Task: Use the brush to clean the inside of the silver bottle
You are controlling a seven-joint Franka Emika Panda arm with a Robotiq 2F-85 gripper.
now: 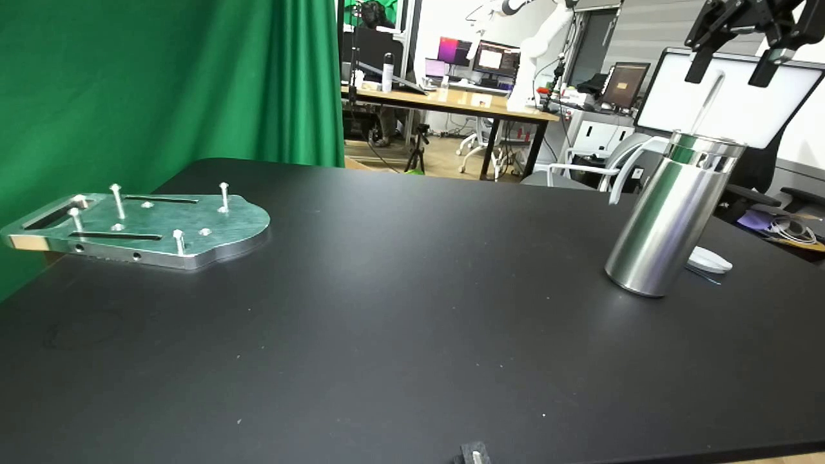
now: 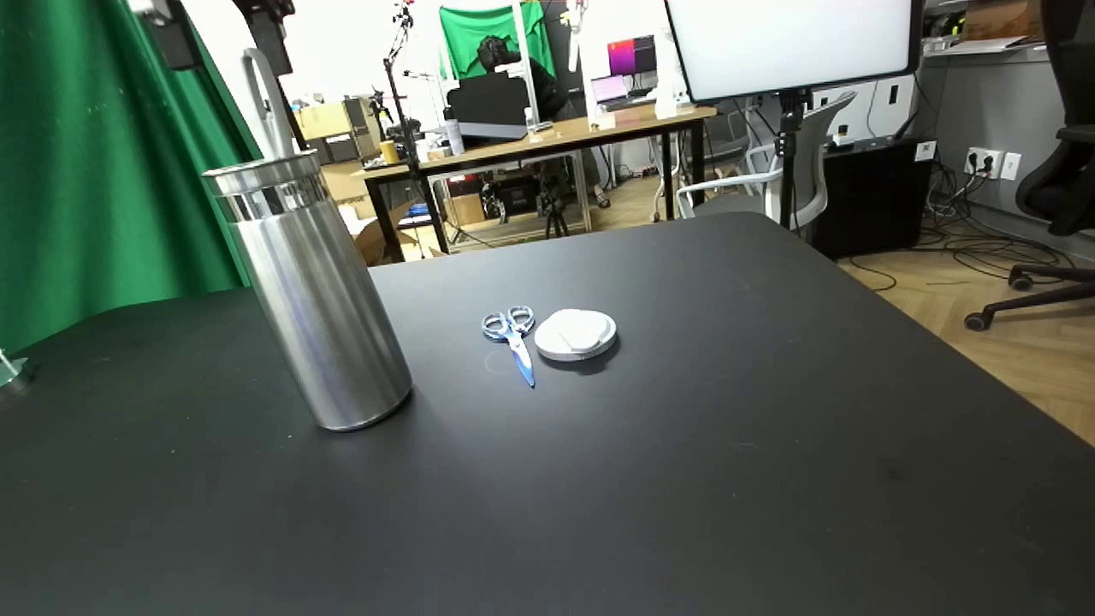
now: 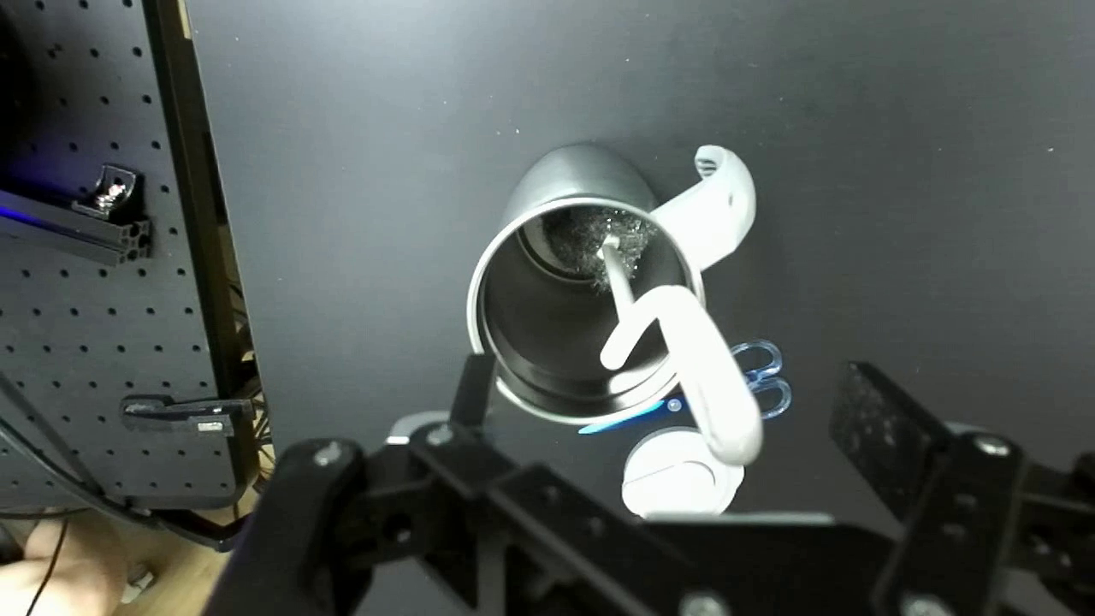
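1. Silver bottle (image 1: 673,222): stands upright on the dark surface (image 1: 412,309), mouth uncovered.
2. Brush (image 3: 714,376): bristle end down inside the bottle, pale curved handle projecting above its rim.
3. Hand (image 1: 731,71): above the bottle's mouth, fingers spread wide on either side of the brush handle, gripping nothing.
4. Progress, as judged: insertion is done. The views do not establish whether any scrubbing is complete. If the walls remain unscrubbed, outstanding work is to grip the handle, stroke the brush along the bottle's inside and withdraw it.
5. Surface: scissors (image 2: 515,340) and a round white lid (image 2: 575,334) lie near the bottle; a metal plate with upright pegs (image 1: 161,222) lies well apart from it.
6. Room: in an exterior view, a white-screened monitor (image 1: 747,106) stands behind the bottle; a green curtain (image 1: 193,77), wooden desk (image 1: 459,102) and white robot arm (image 1: 525,77) are well beyond it.
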